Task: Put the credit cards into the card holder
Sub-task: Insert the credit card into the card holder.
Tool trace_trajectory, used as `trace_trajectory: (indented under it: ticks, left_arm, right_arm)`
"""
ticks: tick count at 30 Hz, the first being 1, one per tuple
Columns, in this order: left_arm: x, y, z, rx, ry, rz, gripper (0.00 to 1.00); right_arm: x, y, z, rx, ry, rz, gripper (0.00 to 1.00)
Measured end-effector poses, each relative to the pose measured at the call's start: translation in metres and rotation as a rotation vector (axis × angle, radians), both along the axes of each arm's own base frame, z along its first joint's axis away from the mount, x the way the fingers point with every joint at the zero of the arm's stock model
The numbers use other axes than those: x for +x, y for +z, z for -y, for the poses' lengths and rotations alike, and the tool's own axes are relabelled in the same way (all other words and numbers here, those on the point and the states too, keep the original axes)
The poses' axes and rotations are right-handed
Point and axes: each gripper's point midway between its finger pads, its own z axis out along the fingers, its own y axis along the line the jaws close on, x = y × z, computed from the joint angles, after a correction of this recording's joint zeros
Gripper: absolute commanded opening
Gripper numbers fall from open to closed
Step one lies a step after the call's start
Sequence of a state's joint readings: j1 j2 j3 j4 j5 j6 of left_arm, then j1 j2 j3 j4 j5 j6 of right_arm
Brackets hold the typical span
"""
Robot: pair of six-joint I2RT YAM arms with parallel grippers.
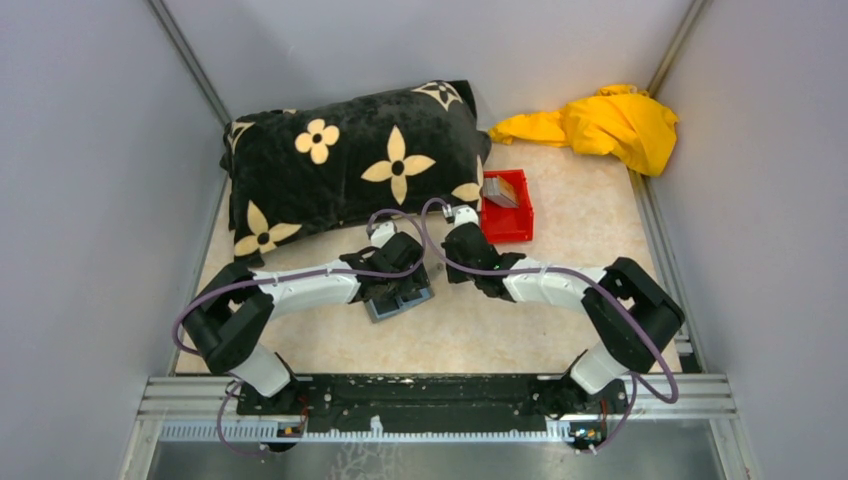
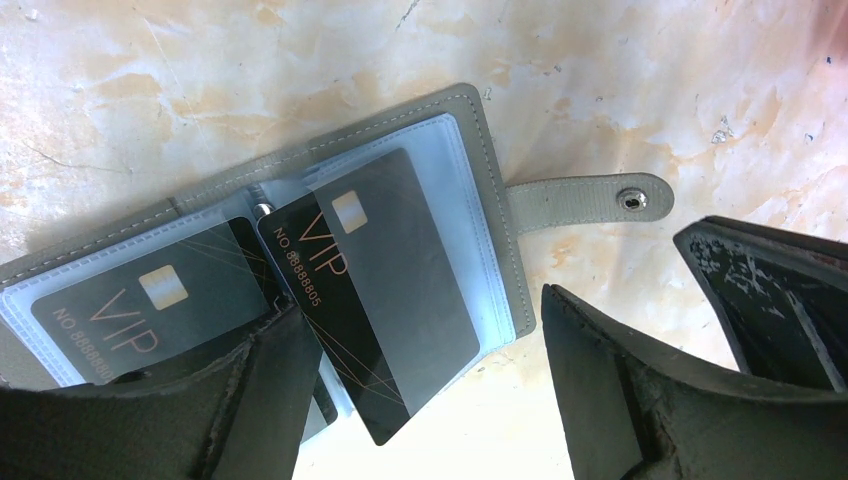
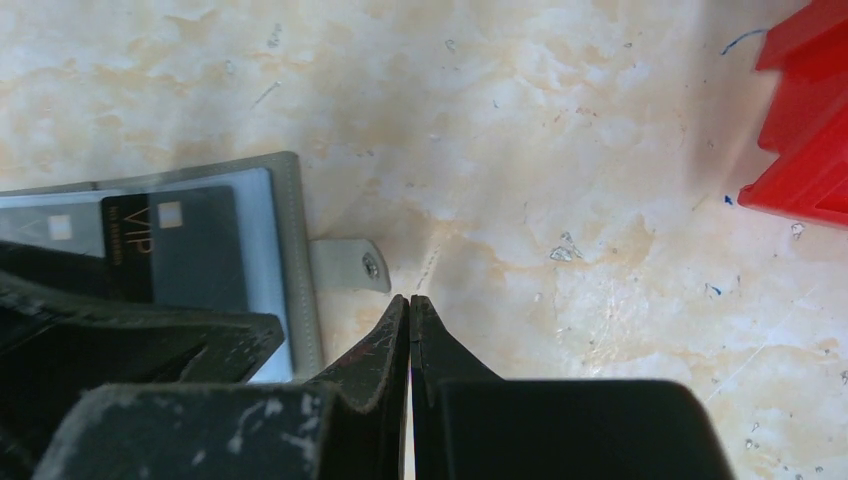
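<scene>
Holder (image 2: 480,170) lies open on table (image 2: 300,60), strap (image 2: 585,200) out. One card (image 2: 390,290) sits skewed, half in the right sleeve. Left gripper (image 2: 425,320) is spread wide over it, gripping nothing. Right gripper (image 3: 410,300) is closed and empty, beside strap. Bin (image 1: 520,225) possibly holds more cards.

credit cards (image 2: 370,290) in card holder (image 2: 495,180), bin (image 1: 506,226) behind-right

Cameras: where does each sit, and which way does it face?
Top: above and behind, facing down on the table; left arm and right arm show.
Left wrist: faces down on the open card holder; left hand shows, open.
Right wrist: faces down on the table beside the red bin; right hand shows, shut.
Both wrist views share the card holder.
</scene>
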State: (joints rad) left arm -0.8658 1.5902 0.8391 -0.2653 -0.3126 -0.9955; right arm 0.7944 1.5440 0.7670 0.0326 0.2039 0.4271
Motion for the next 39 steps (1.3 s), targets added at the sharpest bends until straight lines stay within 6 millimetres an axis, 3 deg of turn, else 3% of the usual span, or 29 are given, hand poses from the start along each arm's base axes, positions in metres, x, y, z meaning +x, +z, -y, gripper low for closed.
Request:
trace_trajectory:
  ticks: [20,24,32,39]
  left_arm:
    - [0.0,-0.001,0.0,-0.001,0.0,0.001,0.86]
    - [0.0,-0.001,0.0,-0.002,-0.001,0.002,0.86]
    - [0.0,0.0,0.0,-0.005,-0.002,0.006,0.86]
    - [0.0,0.001,-0.001,-0.009,-0.001,0.01,0.87]
  right_arm:
    - [-0.014,0.017,-0.03,0.037,0.087,-0.007,0.0]
    - [-0.012,0.009,-0.035,0.031,0.093,-0.02,0.0]
    - [-0.009,-0.029,-0.038,-0.017,0.091,-0.077,0.0]
    - [0.0,-0.028,-0.04,0.008,0.073,-0.058,0.0]
